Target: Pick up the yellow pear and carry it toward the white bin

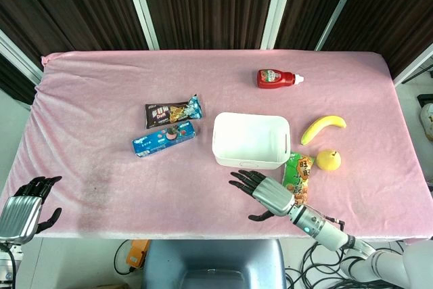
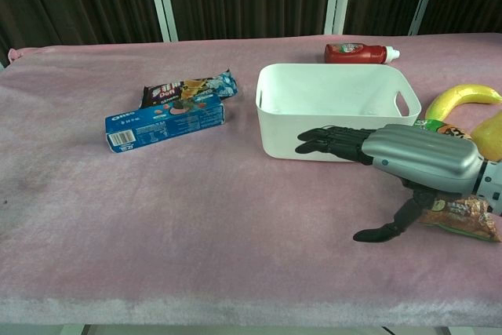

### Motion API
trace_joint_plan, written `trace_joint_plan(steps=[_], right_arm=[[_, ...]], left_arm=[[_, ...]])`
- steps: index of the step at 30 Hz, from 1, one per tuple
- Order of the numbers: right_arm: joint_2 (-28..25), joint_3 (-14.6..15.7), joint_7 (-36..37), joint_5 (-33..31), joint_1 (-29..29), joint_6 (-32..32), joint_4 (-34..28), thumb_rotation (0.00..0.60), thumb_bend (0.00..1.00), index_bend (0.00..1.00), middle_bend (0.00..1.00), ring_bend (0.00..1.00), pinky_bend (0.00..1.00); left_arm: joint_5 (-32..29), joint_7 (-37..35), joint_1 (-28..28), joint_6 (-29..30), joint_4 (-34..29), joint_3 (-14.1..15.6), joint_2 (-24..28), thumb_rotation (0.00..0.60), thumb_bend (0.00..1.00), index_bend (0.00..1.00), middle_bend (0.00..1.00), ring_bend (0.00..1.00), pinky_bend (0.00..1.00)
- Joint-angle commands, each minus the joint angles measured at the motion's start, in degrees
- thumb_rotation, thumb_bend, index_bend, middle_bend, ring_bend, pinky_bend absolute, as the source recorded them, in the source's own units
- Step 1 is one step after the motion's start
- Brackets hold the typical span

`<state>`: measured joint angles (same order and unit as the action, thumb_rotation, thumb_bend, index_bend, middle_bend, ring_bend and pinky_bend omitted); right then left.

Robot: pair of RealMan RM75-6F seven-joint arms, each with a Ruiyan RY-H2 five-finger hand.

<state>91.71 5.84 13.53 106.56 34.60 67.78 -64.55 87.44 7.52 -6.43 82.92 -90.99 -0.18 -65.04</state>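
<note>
Risk: our right hand (image 1: 267,194), open and empty, could snag the green snack packet (image 1: 298,175) reaching the small yellow pear (image 1: 329,160) lying right of the white plastic bin (image 1: 250,141).

The blue biscuit box (image 2: 165,124) reads "OREO"; the green snack packet reads "旺旺".
</note>
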Motion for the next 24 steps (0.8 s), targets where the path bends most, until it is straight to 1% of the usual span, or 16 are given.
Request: trace_joint_plan(steps=[1, 16, 20, 24], right_arm=[[0.04, 0.27, -0.23, -0.23, -0.10, 0.33, 0.15, 0.600, 0.30, 0.18, 0.05, 0.05, 0.29], [-1.39, 1.64, -0.19, -0.65, -0.74, 3.03, -0.16, 0.600, 0.30, 0.18, 0.05, 0.05, 0.29], [-3.43, 2.64, -0.75, -0.39, -1.86, 4.79, -1.36, 0.600, 0.30, 0.18, 0.05, 0.05, 0.29], [-8.37, 3.88, -3.71, -1.01, -5.50, 9.16, -6.42, 0.600, 0.30, 0.18, 0.07, 0.07, 0.31]], left_arm=[[-0.02, 0.08, 0.05, 0.03, -0.08, 0.02, 0.02, 0.600, 0.31, 0.21, 0.27, 0.19, 0.33], [0.39, 0.52, -0.43, -0.63, 0.02, 0.15, -0.22, 0.600, 0.31, 0.21, 0.27, 0.19, 0.33], [0.22, 0.52, -0.56, -0.94, 0.10, 0.12, -0.28, 0.600, 0.31, 0.21, 0.27, 0.19, 0.33], [0.40, 0.36, -0.69, -1.10, 0.14, 0.20, -0.26, 0.600, 0.31, 0.21, 0.27, 0.19, 0.33]])
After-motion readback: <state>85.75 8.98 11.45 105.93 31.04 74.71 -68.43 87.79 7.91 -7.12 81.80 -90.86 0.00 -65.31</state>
